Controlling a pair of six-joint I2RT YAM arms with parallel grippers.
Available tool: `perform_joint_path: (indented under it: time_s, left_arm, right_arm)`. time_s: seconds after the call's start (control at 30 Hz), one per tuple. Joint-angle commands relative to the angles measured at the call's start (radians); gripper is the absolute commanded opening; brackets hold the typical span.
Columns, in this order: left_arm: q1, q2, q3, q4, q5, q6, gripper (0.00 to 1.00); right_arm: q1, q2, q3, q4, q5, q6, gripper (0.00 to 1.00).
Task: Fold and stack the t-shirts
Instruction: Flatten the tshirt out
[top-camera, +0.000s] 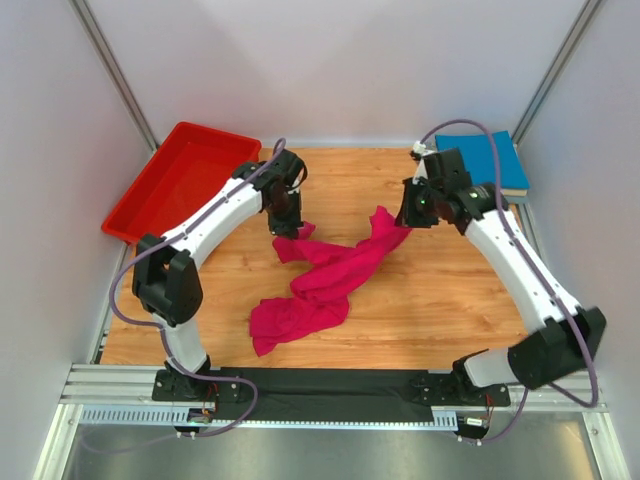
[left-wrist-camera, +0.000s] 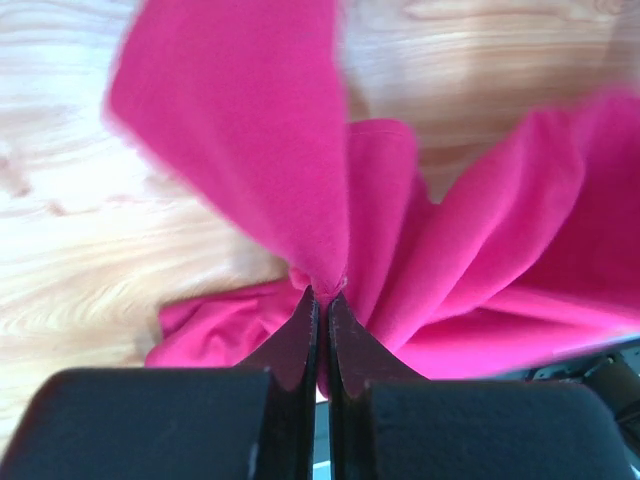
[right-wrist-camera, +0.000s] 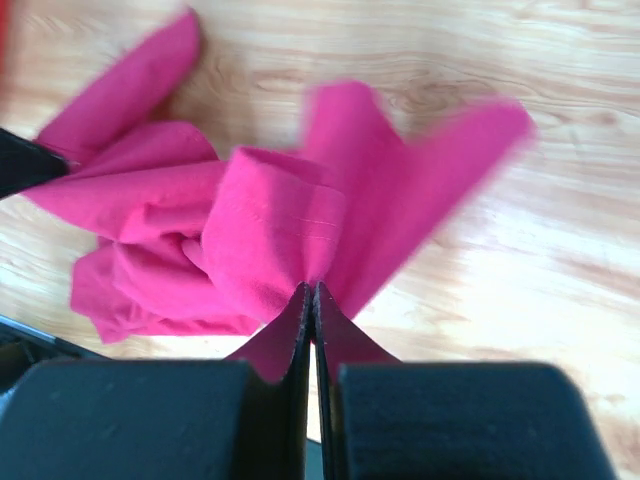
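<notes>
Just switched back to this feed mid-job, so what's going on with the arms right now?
Both arms have hold of the magenta-pink t-shirt. The left gripper is shut on one end of it, on the red bin's side, and the right gripper is shut on the other end. The shirt hangs crumpled between them, with its lower part trailing on the table. It is not yet folded. A blue t-shirt lies folded at the far right corner.

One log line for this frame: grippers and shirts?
left gripper: shut on pink shirt | right gripper: shut on pink shirt | pink shirt: crumpled, unfolded | folded blue shirt: far right corner
</notes>
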Motion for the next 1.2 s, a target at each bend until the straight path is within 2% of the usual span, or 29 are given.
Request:
perform_joint_path:
  time_s: [0.0,0.07,0.13,0.2,0.3,0.37,0.4,0.47,0.57,0.67,0.77,0.87,1.17]
  left_arm:
    - [0.0,-0.104,-0.057,-0.044,-0.049,-0.034,0.0]
    - [0.0,-0.126,-0.159,-0.014,-0.043,-0.042,0.0]
    - [0.0,-0.143,-0.233,0.024,-0.026,-0.053,0.0]
    - [-0.001,-0.155,-0.339,0.061,-0.025,-0.059,0.0]
    - [-0.001,-0.165,-0.451,0.108,-0.028,-0.057,0.0]
    - [-0.001,-0.168,-0.494,0.124,-0.028,-0.056,0.0]
    - [-0.001,-0.174,-0.504,0.128,-0.025,-0.054,0.0]
    - [-0.001,-0.18,-0.516,0.135,-0.022,-0.054,0.0]
    - [-0.001,-0.189,-0.516,0.135,-0.012,-0.05,0.0]
    - [-0.001,-0.2,-0.519,0.13,-0.009,-0.043,0.0]
    - [-0.001,-0.208,-0.536,0.133,-0.011,-0.042,0.0]
    - [-0.001,-0.215,-0.557,0.142,-0.005,-0.045,0.0]
    - [-0.001,-0.208,-0.573,0.158,0.004,-0.048,0.0]
  right_arm:
    - [0.008,-0.127,-0.027,-0.139,0.105,0.061,0.0]
    - [0.02,-0.213,-0.126,-0.144,0.082,0.141,0.0]
    - [0.046,-0.284,-0.324,-0.122,0.076,0.242,0.0]
    - [0.051,-0.369,-0.503,-0.144,0.112,0.32,0.0]
    - [0.051,-0.442,-0.601,-0.209,0.24,0.423,0.0]
    - [0.05,-0.453,-0.601,-0.246,0.31,0.463,0.04]
    - [0.05,-0.445,-0.568,-0.263,0.329,0.465,0.13]
    - [0.05,-0.424,-0.527,-0.264,0.326,0.456,0.2]
    - [0.048,-0.353,-0.449,-0.17,0.257,0.353,0.3]
    - [0.05,-0.254,-0.415,-0.093,0.244,0.275,0.31]
    - [0.05,-0.14,-0.411,-0.056,0.249,0.269,0.32]
    - [0.05,-0.065,-0.414,-0.053,0.29,0.312,0.41]
    - [0.096,-0.055,-0.526,0.089,0.093,0.408,0.45]
